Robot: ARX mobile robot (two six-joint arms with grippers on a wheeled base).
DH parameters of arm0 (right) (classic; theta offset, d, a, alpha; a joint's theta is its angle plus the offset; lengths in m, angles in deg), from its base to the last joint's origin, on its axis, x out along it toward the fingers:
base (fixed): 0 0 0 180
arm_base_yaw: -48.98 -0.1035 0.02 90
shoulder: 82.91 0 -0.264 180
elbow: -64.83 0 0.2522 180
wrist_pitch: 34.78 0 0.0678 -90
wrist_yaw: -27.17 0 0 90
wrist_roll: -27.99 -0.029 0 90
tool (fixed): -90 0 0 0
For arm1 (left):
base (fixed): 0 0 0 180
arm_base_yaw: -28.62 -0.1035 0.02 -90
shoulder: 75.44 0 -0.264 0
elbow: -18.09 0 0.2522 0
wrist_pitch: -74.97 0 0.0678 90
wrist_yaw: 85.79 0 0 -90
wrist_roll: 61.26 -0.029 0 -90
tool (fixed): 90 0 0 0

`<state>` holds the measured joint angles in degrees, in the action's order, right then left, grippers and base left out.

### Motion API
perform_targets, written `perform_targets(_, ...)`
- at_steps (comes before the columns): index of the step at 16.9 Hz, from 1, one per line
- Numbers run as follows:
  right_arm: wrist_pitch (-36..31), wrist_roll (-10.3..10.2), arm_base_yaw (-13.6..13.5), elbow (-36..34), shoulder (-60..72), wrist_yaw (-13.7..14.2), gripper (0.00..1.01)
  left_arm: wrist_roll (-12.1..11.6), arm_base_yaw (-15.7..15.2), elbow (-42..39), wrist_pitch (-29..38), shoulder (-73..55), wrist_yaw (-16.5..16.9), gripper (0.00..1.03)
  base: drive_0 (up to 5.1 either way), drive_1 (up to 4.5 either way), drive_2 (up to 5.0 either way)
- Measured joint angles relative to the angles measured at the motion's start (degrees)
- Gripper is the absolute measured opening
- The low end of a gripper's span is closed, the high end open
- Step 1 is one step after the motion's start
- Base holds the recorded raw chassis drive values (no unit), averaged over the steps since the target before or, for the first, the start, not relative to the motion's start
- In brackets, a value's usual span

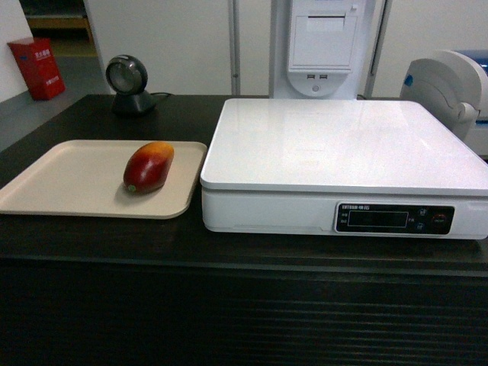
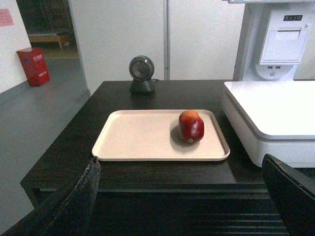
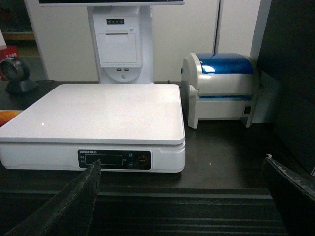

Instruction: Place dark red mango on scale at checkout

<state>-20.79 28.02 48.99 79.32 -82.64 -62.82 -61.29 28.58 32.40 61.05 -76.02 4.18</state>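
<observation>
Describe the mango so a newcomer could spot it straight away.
Start at the dark checkout counter, where a big white scale sits on the right. Left of the scale lies a flat beige tray, and the dark red mango rests on the tray's right part, near the scale. It is the only fruit there: glossy, oval, deep red fading to a yellow-orange end.

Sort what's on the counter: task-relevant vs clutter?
Job:
dark red mango, lying on the beige tray
scale, top bare
checkout counter

Lying about:
beige tray
round barcode scanner
label printer
red box on the floor
</observation>
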Motion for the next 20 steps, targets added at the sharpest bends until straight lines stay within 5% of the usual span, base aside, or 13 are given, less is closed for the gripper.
perform_targets(2, -0.02, 0.0, 0.0, 0.0, 0.0, 0.0, 0.98, 0.0, 0.0, 0.0, 0.0, 0.0, 0.02, 0.98, 0.0, 0.0, 0.0)
perform_targets(3, -0.04, 0.0, 0.0, 0.0, 0.0, -0.02, 0.98, 0.83, 2.21, 1.33, -4.76, -1.16, -6.1, 0.98, 0.0, 0.0, 0.0)
perform_targets(4, 0.0, 0.0, 0.0, 0.0, 0.0, 0.0, 0.98, 2.97, 11.28, 4.81, -7.96, -10.1, -20.72, 0.98, 0.0, 0.0, 0.0)
perform_targets(5, -0.07, 0.02, 0.0, 0.0, 0.0, -0.07, 0.98, 3.02, 16.7, 6.56, -3.98, -16.41, -29.14, 0.98, 0.0, 0.0, 0.0)
perform_targets(6, 0.0, 0.0, 0.04, 0.0, 0.0, 0.02, 0.98, 2.95, 17.09, 7.28, 0.68, -20.85, -34.01, 0.98, 0.0, 0.0, 0.0)
perform_targets(7, -0.02, 0.0, 0.0, 0.0, 0.0, 0.0, 0.98, 2.58, 14.8, 7.96, 5.95, -25.46, -33.86, 0.98, 0.0, 0.0, 0.0)
perform_targets(11, -0.02, 0.0, 0.0, 0.0, 0.0, 0.0, 0.98, 1.22, 6.58, 11.06, 23.87, -43.54, -22.08, 0.98, 0.0, 0.0, 0.0)
perform_targets(14, -0.02, 0.0, 0.0, 0.0, 0.0, 0.0, 0.98, 1.03, -3.32, 21.05, 41.83, -68.22, -6.58, 0.98, 0.0, 0.0, 0.0)
perform_targets(17, -0.02, 0.0, 0.0, 0.0, 0.0, 0.0, 0.98, 1.16, -7.02, 38.93, 41.22, -91.58, 6.1, 0.98, 0.0, 0.0, 0.0)
perform_targets(18, -0.04, 0.0, 0.0, 0.02, 0.0, 0.0, 0.98, 1.7, -6.36, 51.28, 35.41, -103.41, 11.87, 0.98, 0.0, 0.0, 0.0)
perform_targets(20, -0.04, 0.0, 0.0, 0.0, 0.0, 0.0, 0.98, 0.9, -0.61, 68.5, 23.78, -115.4, 15.32, 0.98, 0.0, 0.0, 0.0)
